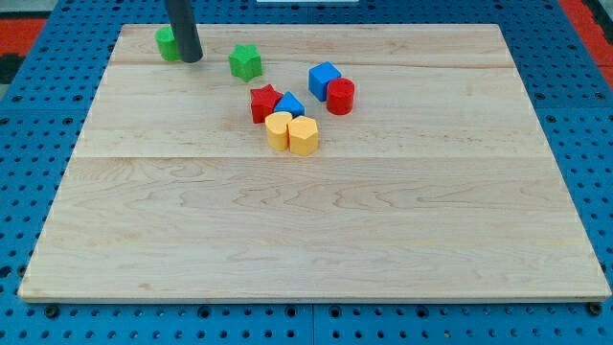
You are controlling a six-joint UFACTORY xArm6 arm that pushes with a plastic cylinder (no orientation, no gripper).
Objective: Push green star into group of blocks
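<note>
Green star (246, 62) rests on the wooden board (316, 220), right of my tip (192, 59).

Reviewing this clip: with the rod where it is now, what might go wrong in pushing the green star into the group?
1. My tip sits beside another green block, left of the green star; it may drag that block along.
2. An off-centre push could send the star past the red star.
3. A hard push may scatter the cluster, including the yellow blocks.
</note>
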